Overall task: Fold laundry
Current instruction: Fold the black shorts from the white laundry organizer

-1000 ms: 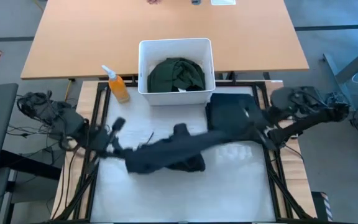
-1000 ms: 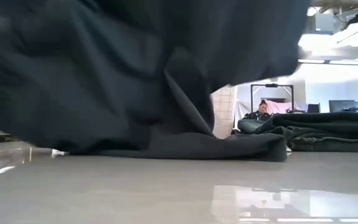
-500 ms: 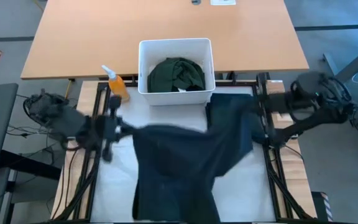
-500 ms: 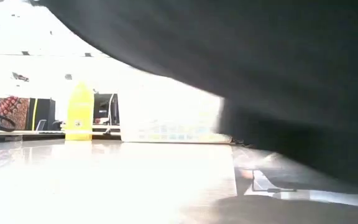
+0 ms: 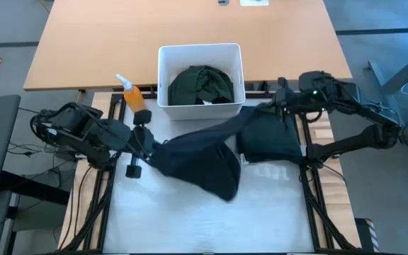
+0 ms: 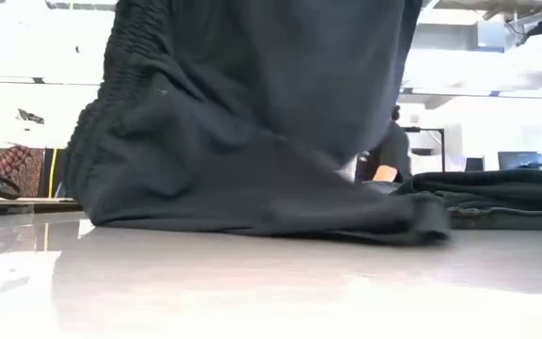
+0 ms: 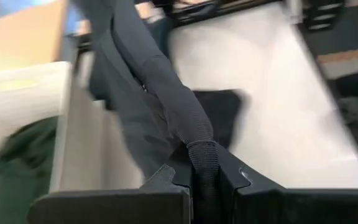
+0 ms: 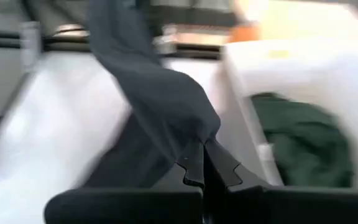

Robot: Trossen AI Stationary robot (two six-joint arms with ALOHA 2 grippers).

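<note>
Left gripper (image 5: 147, 139) clamped on one edge of the dark charcoal garment (image 5: 200, 159), sitting at the left side of the white work surface (image 5: 275, 212), just in front of the orange spray bottle (image 5: 132, 94). From the left wrist view, ribbed hem pinched tight between the fingers (image 7: 166, 183), cloth running away in a taut band. Right gripper (image 5: 283, 105) likewise clenched on the opposite end of the same garment, raised near the back right corner of the surface, beside the white bin (image 5: 200, 55). From the right wrist view, fabric gathered into the closed fingers (image 8: 225, 171) and fanning out beyond them

Garment strung between both grippers, running diagonally from near the bin down toward the left, middle sagging and bunched onto the surface roughly at centre. In the low view, hanging in a big dark mass with the elastic ribbed edge on its left and the bottom folds resting on the tabletop

Folded black garment (image 5: 268, 138) lying flat on the right side of the surface, partly under the stretched cloth. Dark green garment (image 5: 201, 85) crumpled inside the bin. Wooden table (image 5: 105, 42) behind the bin
</note>
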